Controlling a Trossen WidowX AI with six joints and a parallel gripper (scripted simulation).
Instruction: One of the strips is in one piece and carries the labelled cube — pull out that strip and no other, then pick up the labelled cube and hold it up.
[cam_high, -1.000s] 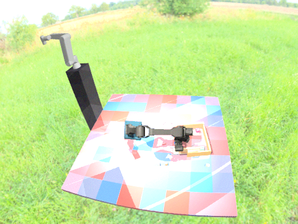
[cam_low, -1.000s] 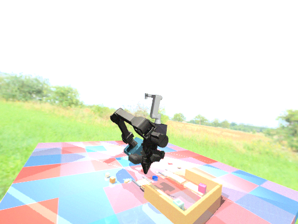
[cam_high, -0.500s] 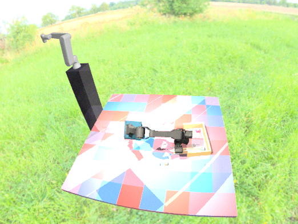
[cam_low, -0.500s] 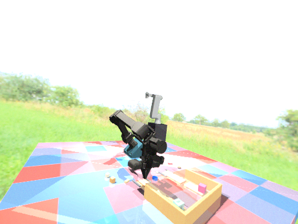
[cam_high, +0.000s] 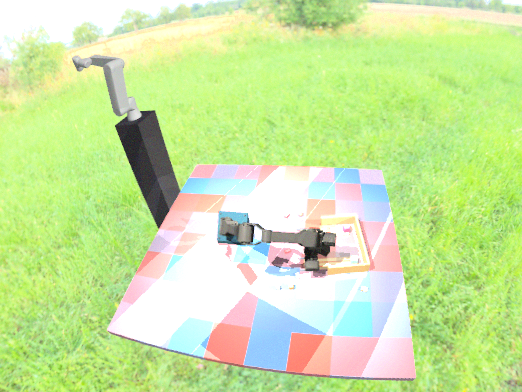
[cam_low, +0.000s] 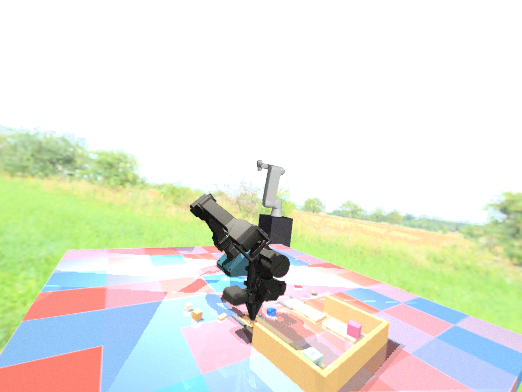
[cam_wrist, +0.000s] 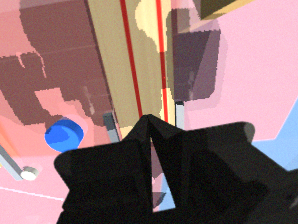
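Note:
My gripper (cam_wrist: 147, 118) (cam_low: 251, 314) (cam_high: 312, 265) is shut, with its tips pointing down onto the near end of a tan strip (cam_wrist: 145, 60) that has two red lines. This strip runs away from the tips toward the orange open tray (cam_low: 300, 361) (cam_high: 345, 270). Two paler strips (cam_low: 306, 310) (cam_low: 340, 327) lie alongside and reach into the tray. A pink cube (cam_low: 354, 328) (cam_high: 346, 229) and a pale cube (cam_low: 313, 356) sit inside the tray. I cannot tell which cube carries a label. Nothing shows between the fingers.
A blue disc (cam_wrist: 63, 135) (cam_low: 271, 311) lies just right of the strip's end at my gripper tips. A small orange cube (cam_low: 197, 314) and a white cube (cam_low: 188, 306) lie further left on the patchwork table (cam_low: 75, 300). A black pillar with a grey camera arm (cam_high: 147, 165) stands behind the table.

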